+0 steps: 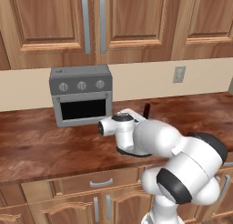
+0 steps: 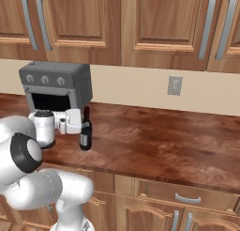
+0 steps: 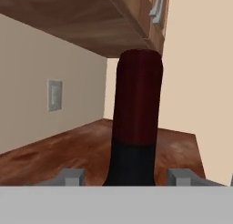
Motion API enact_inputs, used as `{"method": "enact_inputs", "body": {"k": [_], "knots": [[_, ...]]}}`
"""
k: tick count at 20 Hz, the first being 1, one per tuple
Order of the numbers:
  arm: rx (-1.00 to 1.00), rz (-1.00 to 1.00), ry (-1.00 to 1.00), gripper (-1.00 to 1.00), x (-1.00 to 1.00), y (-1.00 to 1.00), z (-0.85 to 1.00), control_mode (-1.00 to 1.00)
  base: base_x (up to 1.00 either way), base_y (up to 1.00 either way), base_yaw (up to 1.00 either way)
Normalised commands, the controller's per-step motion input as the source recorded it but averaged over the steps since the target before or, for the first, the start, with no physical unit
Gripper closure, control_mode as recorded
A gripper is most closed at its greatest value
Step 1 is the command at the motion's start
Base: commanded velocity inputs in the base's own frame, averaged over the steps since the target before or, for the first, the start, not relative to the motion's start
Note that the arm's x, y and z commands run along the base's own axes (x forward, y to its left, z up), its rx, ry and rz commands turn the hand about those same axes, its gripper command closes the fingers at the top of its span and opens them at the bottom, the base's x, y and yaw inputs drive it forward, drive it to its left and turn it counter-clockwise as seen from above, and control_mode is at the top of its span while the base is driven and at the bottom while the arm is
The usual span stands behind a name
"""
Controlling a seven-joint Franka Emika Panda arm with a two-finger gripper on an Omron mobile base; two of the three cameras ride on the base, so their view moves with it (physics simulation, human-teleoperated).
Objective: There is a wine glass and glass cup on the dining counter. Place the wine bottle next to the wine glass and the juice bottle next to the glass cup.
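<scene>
The wine bottle [image 2: 86, 131], slim and dark with a red top, stands upright on a wood counter just right of a toaster oven. My gripper [image 2: 84, 127] reaches it from the left, level, with a finger on each side of its body, and it is still open around the bottle. In the hand view the wine bottle [image 3: 136, 127] rises close up between my two fingertips [image 3: 73, 176]. In the left base view just the wine bottle's top [image 1: 147, 110] pokes up behind my arm. The wine glass, glass cup, juice bottle and dining counter are out of view.
A grey toaster oven [image 1: 81, 95] sits against the wall on the reddish-brown counter [image 2: 154, 141], close to the bottle's left. A wall outlet [image 2: 175, 85] is on the beige backsplash. Upper cabinets [image 2: 154, 23] hang overhead, and drawers and doors run below the counter edge.
</scene>
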Motion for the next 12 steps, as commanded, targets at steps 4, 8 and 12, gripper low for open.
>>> {"method": "enact_inputs", "body": {"k": [4,8,12], "knots": [[0.00,0.00,0.00,1.00,-0.05,0.39,0.46,-1.00,0.00,0.00,0.00],[0.00,0.00,0.04,1.00,-0.13,0.35,0.47,-1.00,0.00,0.00,0.00],[0.00,0.00,0.09,1.00,-0.23,0.31,0.39,-1.00,0.00,0.00,0.00]]}}
